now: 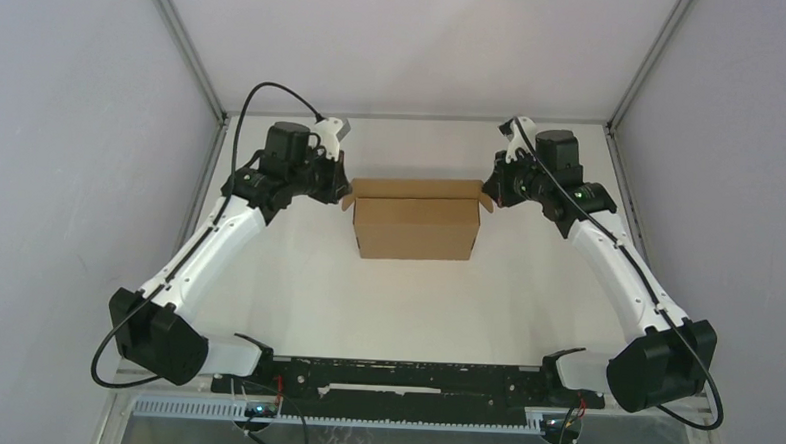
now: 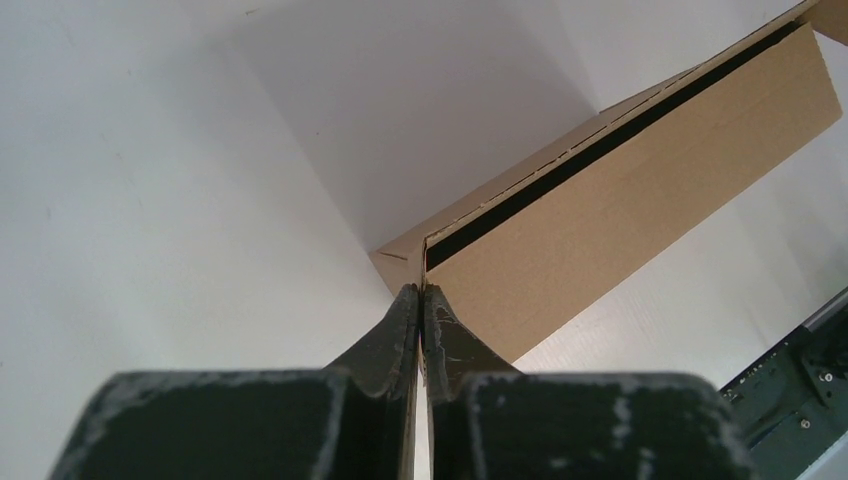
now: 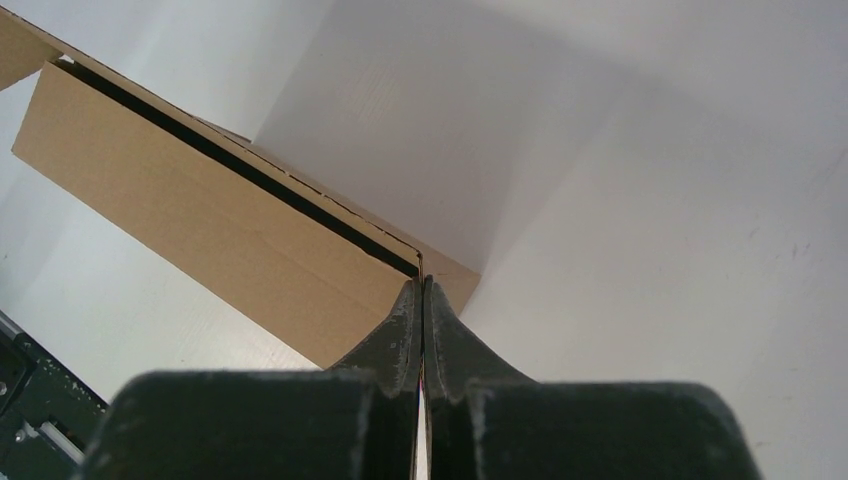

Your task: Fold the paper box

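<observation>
The paper box (image 1: 414, 228) is plain brown cardboard and stands in the middle of the white table with its long side facing me. A small flap sticks out at each top end corner. My left gripper (image 1: 345, 192) is at the box's left end, shut on the thin edge of that end flap. In the left wrist view its fingertips (image 2: 421, 290) pinch the cardboard edge, and the box (image 2: 640, 190) runs off to the upper right with a dark slit along its top. My right gripper (image 1: 488, 194) is shut on the right end flap in the same way; its tips (image 3: 421, 282) meet at the corner of the box (image 3: 200, 210).
A black rail (image 1: 402, 378) with both arm bases runs along the table's near edge. White walls with metal corner posts (image 1: 182, 43) close in the table at the left, right and back.
</observation>
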{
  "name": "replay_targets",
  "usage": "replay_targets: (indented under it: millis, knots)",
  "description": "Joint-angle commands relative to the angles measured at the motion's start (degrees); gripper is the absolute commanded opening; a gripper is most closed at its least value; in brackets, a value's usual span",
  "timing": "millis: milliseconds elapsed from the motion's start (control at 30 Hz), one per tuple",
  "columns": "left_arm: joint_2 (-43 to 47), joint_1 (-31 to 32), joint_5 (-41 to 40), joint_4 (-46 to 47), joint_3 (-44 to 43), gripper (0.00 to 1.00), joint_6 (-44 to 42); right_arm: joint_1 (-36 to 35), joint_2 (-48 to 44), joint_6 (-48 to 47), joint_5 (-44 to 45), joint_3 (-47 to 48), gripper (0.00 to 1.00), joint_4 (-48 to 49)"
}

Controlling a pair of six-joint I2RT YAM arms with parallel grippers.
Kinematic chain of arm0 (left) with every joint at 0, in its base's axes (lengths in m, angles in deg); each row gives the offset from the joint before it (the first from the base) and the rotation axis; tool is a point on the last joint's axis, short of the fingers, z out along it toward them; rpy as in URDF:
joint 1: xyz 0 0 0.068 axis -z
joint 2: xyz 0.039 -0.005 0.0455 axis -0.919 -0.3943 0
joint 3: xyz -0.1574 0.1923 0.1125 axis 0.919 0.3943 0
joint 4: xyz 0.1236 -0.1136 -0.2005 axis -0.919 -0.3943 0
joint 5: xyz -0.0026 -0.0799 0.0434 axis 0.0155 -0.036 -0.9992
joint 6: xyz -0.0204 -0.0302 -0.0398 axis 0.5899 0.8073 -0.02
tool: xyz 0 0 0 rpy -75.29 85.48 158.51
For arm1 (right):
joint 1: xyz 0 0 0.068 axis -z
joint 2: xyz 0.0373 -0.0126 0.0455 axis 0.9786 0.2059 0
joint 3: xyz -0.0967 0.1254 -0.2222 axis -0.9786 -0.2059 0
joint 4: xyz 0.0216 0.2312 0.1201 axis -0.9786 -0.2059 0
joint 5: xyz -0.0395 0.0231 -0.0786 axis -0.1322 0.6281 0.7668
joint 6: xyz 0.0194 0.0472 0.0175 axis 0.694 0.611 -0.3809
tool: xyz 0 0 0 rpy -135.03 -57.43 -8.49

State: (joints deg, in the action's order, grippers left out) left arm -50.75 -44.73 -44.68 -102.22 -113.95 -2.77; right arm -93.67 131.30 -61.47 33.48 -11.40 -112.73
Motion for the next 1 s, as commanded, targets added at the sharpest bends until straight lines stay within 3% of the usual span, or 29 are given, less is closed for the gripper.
replay_targets:
  millis: [0, 967]
  knots:
    - [-0.61, 0.97, -0.39, 0.11, -3.71, 0.06, 1.93, -1.37, 0.26, 2.04, 1.09, 3.42, 0.00, -0.47]
    - [-4.05, 3.80, -5.51, -2.45, -8.44, 0.06, 8.97, -6.18, 4.66, 9.04, 11.51, 11.55, 0.00, -7.68]
